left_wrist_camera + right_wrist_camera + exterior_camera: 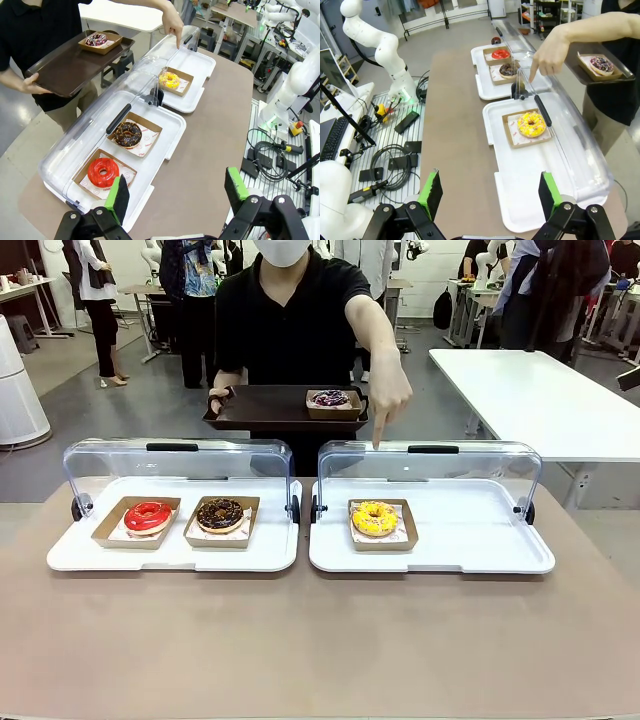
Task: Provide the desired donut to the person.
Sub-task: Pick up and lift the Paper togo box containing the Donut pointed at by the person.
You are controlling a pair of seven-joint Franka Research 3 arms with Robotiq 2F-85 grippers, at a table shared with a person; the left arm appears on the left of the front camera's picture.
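Note:
The person (290, 310) in a black shirt stands at the far side, holding a dark tray (270, 410) with a purple-iced donut (331, 399) on it. Their other hand (388, 400) points a finger down at the yellow donut (375, 518) in its paper tray on the right white case (470, 540). A red donut (148, 516) and a chocolate donut (220, 514) sit in the left white case (100, 550). My left gripper (177, 192) is open, high above the table's left end. Open too, my right gripper (487, 192) is high up beyond the table's right end, well away from the yellow donut (531, 124).
Both cases have clear lids (430, 465) swung open toward the person. The brown table (320, 640) has bare room in front of the cases. A white table (540, 390) stands at the back right. Cables and gear (385, 160) lie on a grid beside the table.

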